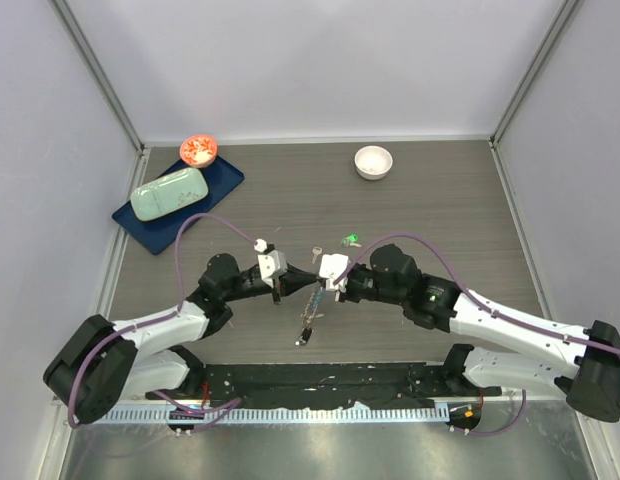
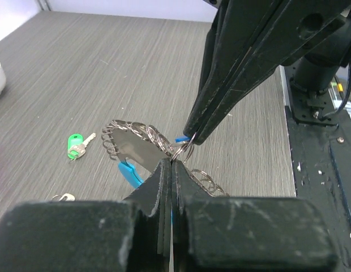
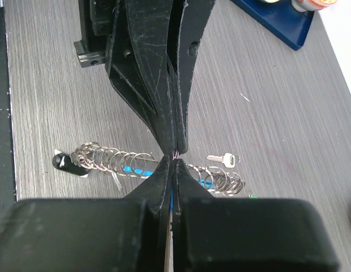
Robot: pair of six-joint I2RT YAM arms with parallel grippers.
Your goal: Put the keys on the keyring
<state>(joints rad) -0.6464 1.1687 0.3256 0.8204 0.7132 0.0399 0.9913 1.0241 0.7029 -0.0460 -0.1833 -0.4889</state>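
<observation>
- top external view: a black-headed key [image 1: 302, 341] hangs nearest, on the near end of the keyring [image 1: 310, 308] held up off the desk [image 1: 440, 200].
- left pincer [image 2: 171, 165] and right pincer [image 3: 174, 164] meet tip to tip over the keyring's far part, each pressed together on one of its wire loops.
- beyond, apart from it: silver key [image 1: 316, 254], then green key [image 1: 351, 240].

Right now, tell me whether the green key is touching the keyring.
Apart. The top view shows the green key lying beyond the keyring, with a clear stretch of table between them.
</observation>
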